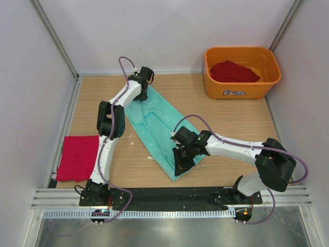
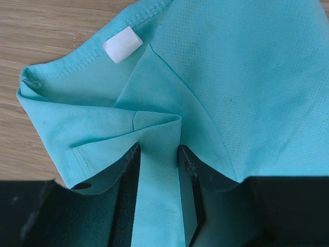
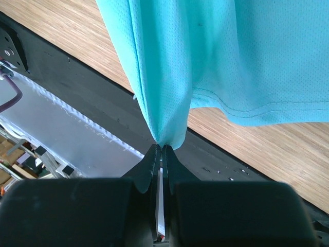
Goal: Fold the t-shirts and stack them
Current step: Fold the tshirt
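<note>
The table (image 1: 226, 118) is pale wood-grain board, closed in by plain white walls (image 1: 169, 31) with metal posts at the corners. A black rail (image 1: 169, 194) carrying the arm bases runs along the near edge.

An orange tub (image 1: 241, 90) stands in the far right corner with a red shirt (image 1: 234, 72) bunched inside it. A second red t-shirt (image 1: 77, 157) lies flat near the left edge, well apart from both grippers.

The mint-green shirt (image 1: 159, 123) lies mid-table, between the two grippers. The left gripper (image 2: 158, 172) is at its far end, just beside the white neck label (image 2: 122, 44). Its jaws stand apart, astride a raised fold of the collar area (the cloth fills the gap between them). The right gripper (image 3: 159, 149) is at the near end, its jaws pressed together on a pinch of fabric close to the stitched hem.

The shirt's long axis runs diagonally, from far left to near right. The neck points away from the bases and the hem towards them.
</note>
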`<state>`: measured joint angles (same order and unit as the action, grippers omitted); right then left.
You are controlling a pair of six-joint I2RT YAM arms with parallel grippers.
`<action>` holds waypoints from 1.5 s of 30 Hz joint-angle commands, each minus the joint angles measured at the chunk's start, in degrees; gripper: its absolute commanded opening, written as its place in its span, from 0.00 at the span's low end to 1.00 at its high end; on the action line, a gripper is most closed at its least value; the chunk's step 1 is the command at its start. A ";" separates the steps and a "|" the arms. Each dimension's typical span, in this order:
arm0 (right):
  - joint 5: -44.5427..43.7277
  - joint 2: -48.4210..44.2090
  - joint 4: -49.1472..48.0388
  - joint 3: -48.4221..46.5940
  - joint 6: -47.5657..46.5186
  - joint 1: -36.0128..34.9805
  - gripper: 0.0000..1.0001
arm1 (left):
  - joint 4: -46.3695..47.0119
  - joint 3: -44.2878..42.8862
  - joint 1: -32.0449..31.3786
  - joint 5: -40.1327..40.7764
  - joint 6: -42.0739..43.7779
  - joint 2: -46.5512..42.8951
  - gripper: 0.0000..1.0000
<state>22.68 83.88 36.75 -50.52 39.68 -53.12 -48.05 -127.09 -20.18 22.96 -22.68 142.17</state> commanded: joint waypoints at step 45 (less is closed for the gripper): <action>27.06 3.66 5.26 -10.73 -14.63 6.37 0.02 | 3.66 6.40 5.24 1.03 -2.64 -14.72 0.00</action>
<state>41.56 87.05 41.91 -57.71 27.99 -45.65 -47.24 -122.83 -14.92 24.18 -24.12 132.25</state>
